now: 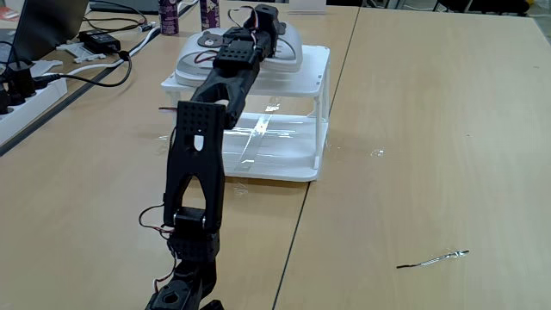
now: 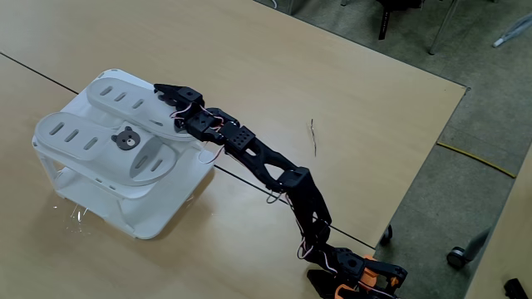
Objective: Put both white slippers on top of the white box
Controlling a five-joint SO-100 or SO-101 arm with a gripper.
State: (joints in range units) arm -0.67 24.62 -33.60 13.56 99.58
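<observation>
Fixed view from behind the arm: the box point(image 1: 303, 76) sits at twelve o'clock from the arm's base, with a slipper point(image 1: 288, 45) on top. The arm stretches over it and hides the gripper point(image 1: 263, 26); I cannot tell whether the claw is apart.

Fixed view from above: both slippers point(image 2: 91, 137) lie side by side on the box point(image 2: 158, 218). The gripper point(image 2: 166, 93) sits at the three o'clock slipper's edge, probably at the point of release.

The arm point(image 1: 207, 155) covered most of the slippers point(image 1: 288, 53) on the rack point(image 1: 293, 168); over the rack, the gripper point(image 2: 166, 98) jaws' state was unclear.
</observation>
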